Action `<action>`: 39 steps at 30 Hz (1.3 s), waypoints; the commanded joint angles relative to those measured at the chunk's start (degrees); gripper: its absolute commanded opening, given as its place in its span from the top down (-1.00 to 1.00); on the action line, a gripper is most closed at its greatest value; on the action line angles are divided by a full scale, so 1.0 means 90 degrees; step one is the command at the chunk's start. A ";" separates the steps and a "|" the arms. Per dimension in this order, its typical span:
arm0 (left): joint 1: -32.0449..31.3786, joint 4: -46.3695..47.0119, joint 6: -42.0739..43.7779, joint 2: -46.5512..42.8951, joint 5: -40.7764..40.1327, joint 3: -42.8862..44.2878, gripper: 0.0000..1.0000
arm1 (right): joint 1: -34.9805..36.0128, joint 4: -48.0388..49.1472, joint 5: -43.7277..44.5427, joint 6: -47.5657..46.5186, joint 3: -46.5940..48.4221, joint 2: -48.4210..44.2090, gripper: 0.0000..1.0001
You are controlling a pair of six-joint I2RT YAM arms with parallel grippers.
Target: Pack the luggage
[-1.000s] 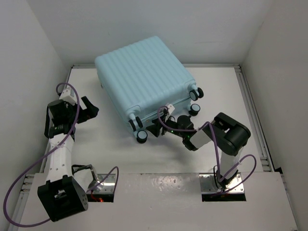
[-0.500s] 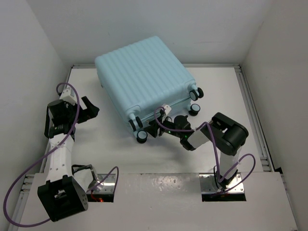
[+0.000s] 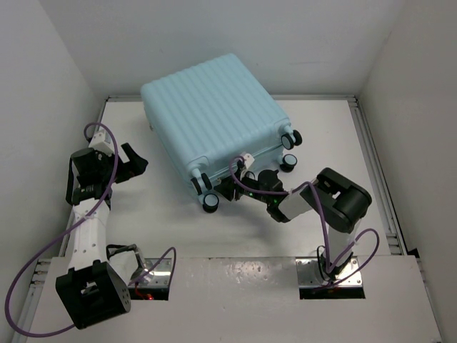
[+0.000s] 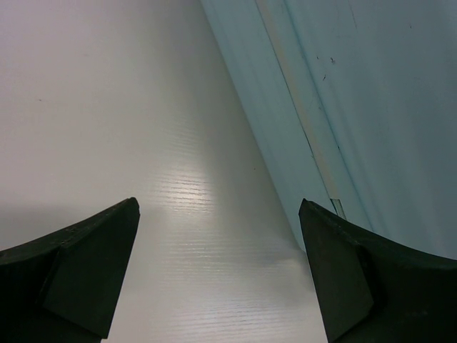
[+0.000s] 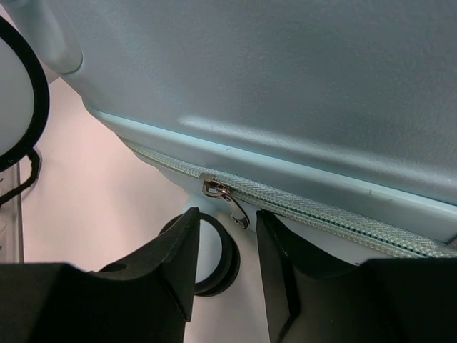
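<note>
One luggage point(image 3: 214, 118), a closed pale aqua hard shell with a ribbed top, lies flat on the white, finely lined table point(image 3: 164, 214) between plain white walls. Four black wheels point(image 3: 211, 203) line its near edge. Left gripper point(image 4: 218, 214), left of the luggage, is fully spread and empty. Right gripper point(image 5: 227, 221), at that near edge, brackets the metal zipper pull point(image 5: 234, 209) with a narrow gap, not clamping it.

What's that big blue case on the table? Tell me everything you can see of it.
The suitcase is a pale aqua hard shell, ribbed on top, seemingly plastic. It lies flat and zipped shut, askew on the white table, with its small black wheels toward the near edge. A metal zipper pull hangs at the wheel-end seam, and the right claw stands open around it.
</note>
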 commanded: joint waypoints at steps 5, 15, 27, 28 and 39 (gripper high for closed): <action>0.0089 0.0123 -0.0031 -0.0148 0.0131 0.0017 -0.99 | -0.0067 0.2533 0.0380 -0.0004 0.0450 -0.0450 0.29; 0.0089 0.0123 -0.0031 -0.0148 0.0189 -0.0041 -0.99 | -0.0077 0.2533 0.0322 0.0074 0.0568 -0.0547 0.45; 0.0089 0.0123 -0.0031 -0.0148 0.0248 -0.0100 -0.99 | -0.0067 0.2533 0.0234 0.0064 0.0636 -0.0684 0.54; 0.0089 0.0123 -0.0031 -0.0148 0.0248 -0.0100 -0.99 | -0.0086 0.2533 0.0224 0.0045 0.0665 -0.0674 0.58; -0.0349 -0.0441 0.0330 -0.0986 0.0424 0.0153 -0.88 | -0.0086 0.2533 0.0390 -0.0170 0.0636 -0.0596 1.00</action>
